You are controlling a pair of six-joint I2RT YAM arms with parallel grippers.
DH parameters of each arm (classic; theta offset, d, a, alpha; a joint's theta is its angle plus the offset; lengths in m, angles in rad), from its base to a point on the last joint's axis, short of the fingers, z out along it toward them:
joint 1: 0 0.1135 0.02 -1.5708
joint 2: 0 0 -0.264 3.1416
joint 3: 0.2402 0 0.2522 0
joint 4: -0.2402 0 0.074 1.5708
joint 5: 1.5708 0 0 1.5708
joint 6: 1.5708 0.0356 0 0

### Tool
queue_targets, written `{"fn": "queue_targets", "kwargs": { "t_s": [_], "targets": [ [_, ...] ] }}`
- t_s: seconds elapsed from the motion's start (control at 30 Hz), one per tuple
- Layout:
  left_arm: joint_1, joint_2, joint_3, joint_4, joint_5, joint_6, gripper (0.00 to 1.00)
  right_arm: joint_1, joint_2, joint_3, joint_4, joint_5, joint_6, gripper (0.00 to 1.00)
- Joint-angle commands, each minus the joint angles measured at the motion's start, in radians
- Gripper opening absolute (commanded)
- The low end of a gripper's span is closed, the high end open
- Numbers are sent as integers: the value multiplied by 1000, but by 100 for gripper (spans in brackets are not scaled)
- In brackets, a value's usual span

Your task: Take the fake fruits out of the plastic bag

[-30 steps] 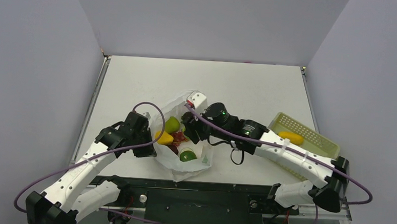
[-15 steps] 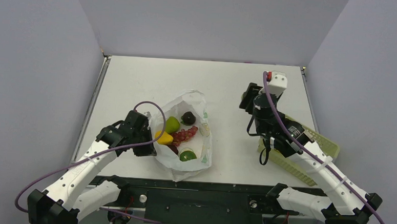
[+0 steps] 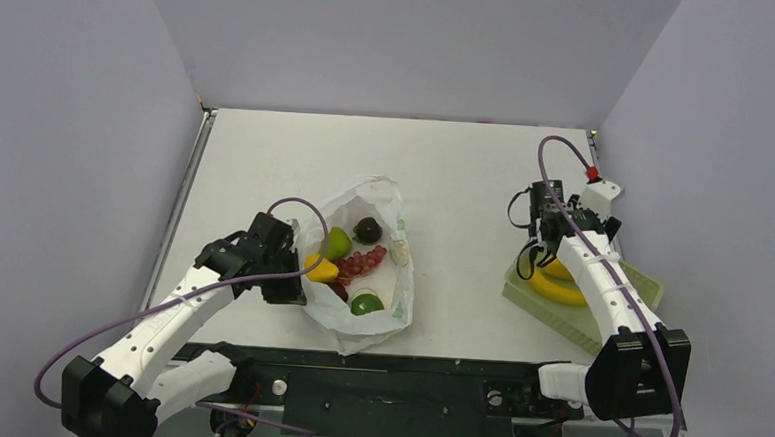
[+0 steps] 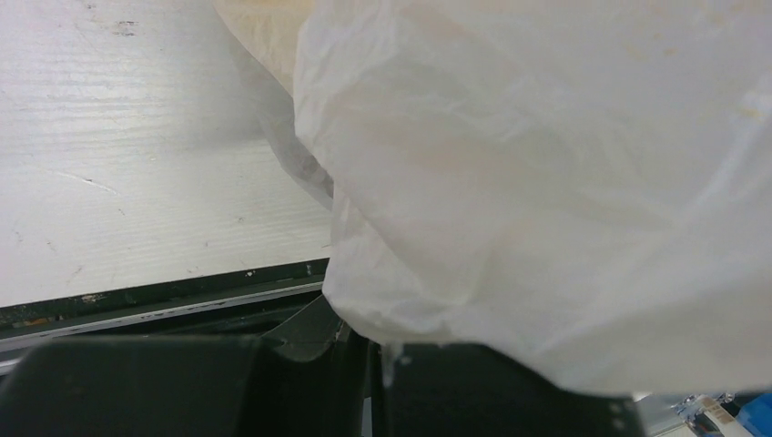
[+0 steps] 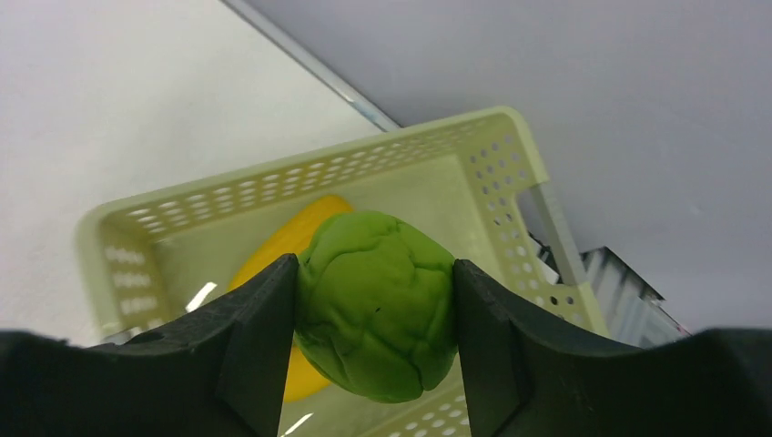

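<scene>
My right gripper (image 5: 376, 314) is clamped on a green lumpy fruit (image 5: 378, 273), one finger pressed to each side of it. It hangs over the pale perforated basket (image 5: 300, 177), which sits by the right edge of the table (image 3: 266, 162), towards the near right corner. Below the fruit a yellow banana (image 5: 284, 238) lies on the basket floor; I can't tell whether the two touch.

Over on the other side, my left gripper (image 3: 288, 285) is at the left rim of the plastic bag (image 3: 390, 314). From my wrist I see the thin white film run down into the seam between my dark fingers (image 4: 182, 391), so the jaws are together, pinched on the bag.

The bag lies open near the near edge, a little left of the middle. Inside it, from above: a green pear (image 3: 336, 243) and a dark purple round one (image 3: 367, 229) on the far side, a red grape bunch (image 3: 359, 263) in the middle, a yellow lumpy piece (image 3: 321, 270) just beside my left gripper, and a green lime (image 3: 366, 303) nearest the near edge
</scene>
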Motion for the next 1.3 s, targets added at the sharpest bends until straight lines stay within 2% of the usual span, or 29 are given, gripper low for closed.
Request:
{"fn": "queue_targets", "kwargs": {
  "t_s": [0.0, 0.2, 0.4, 0.47, 0.6, 0.7, 1.0, 1.13, 1.27],
  "targets": [
    [7, 13, 40, 33, 31, 35, 0, -88, 9, -38, -50, 116, 62, 0],
    [10, 16, 33, 40, 48, 46, 0, -253, 31, -132, 72, 109, -18, 0],
    [11, 6, 28, 37, 57, 50, 0, -362, 131, -164, 161, 70, -60, 0],
    [12, 1, 30, 32, 55, 51, 0, -399, 147, -165, 190, 44, -73, 3],
    [13, 5, 34, 31, 58, 51, 0, -455, 223, -134, 223, -20, -103, 18],
    [13, 8, 40, 28, 57, 55, 0, -474, 307, -99, 227, -49, -116, 32],
    [16, 5, 37, 28, 65, 55, 0, -492, 384, -66, 216, -33, -144, 74],
    [16, 3, 33, 30, 66, 54, 0, -489, 361, -61, 183, -27, -135, 84],
    [16, -7, 32, 17, 51, 51, 0, -456, 232, -54, 129, 5, -131, 87]
  ]
}}
